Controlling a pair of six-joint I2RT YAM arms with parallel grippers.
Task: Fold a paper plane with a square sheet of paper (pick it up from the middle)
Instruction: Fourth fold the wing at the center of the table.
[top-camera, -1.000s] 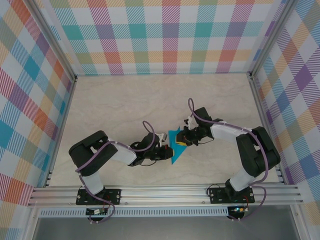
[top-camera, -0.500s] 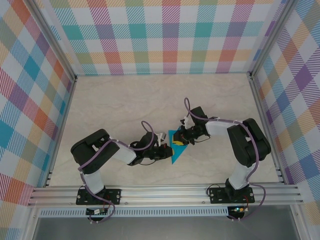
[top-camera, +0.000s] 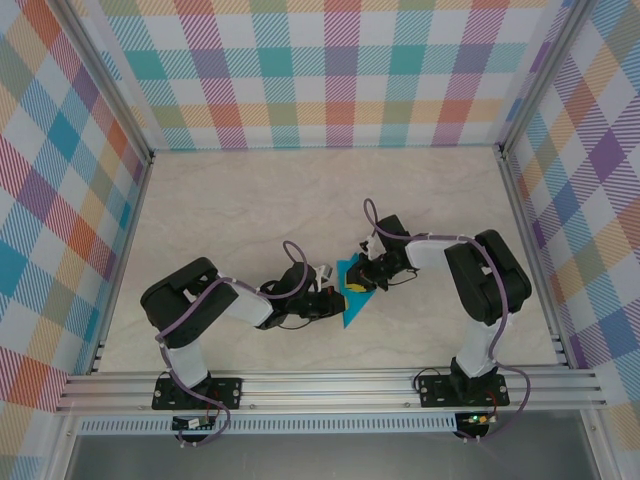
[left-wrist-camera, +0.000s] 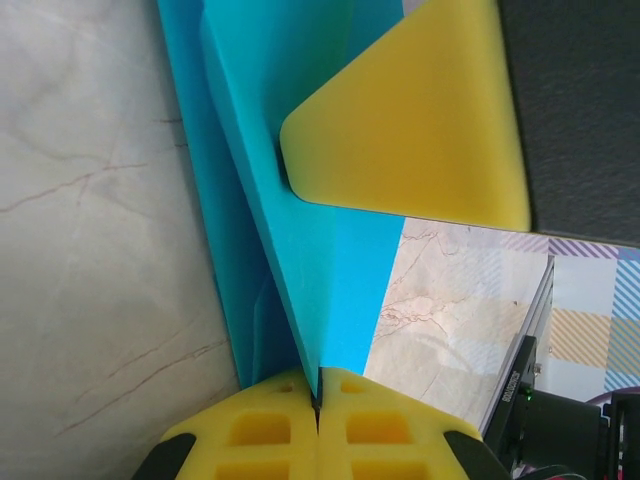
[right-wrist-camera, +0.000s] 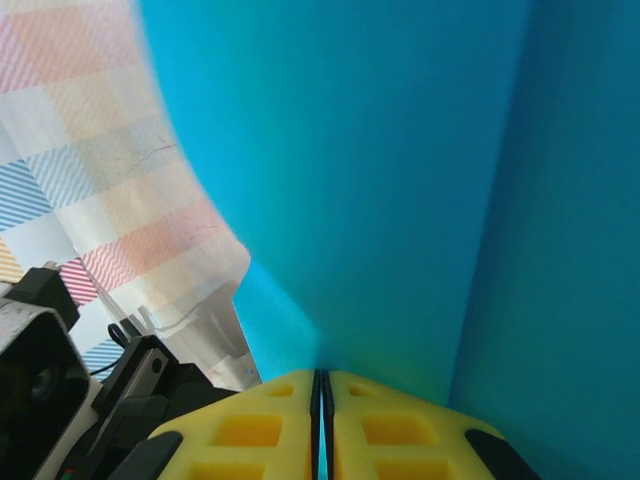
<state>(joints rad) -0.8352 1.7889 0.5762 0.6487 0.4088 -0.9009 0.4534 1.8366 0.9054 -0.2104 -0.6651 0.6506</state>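
Pale marbled tabletop (top-camera: 250, 210) lies under both my arms, with plaid walls (top-camera: 340, 70) around it. My left gripper (left-wrist-camera: 318, 395) is clamped tight, its yellow pads pressed together on a raised fold of the teal sheet of paper (left-wrist-camera: 300, 230), which runs straight into the seam between them. My right gripper (right-wrist-camera: 320, 385) is nearly shut but not gripping the same sheet, its fingers pressing on the paper with a thin gap between its pads. From my left wrist I see one of its yellow fingers (left-wrist-camera: 410, 130) laid against the paper's far side.

Seen from above, the two grippers meet over the paper near the table's middle, a little toward the near edge, mine on the left facing mine on the right.

Over the last second my right gripper has crept slightly left and toward me, and its elbow has swung well inward. My left has hardly shifted, and the paper has stayed where it was.

I judge that I am pressing an existing fold down with my right fingers while my left alone pinches the sheet, not starting a new fold. The sheet looks like a creased triangle, its wings not yet made.
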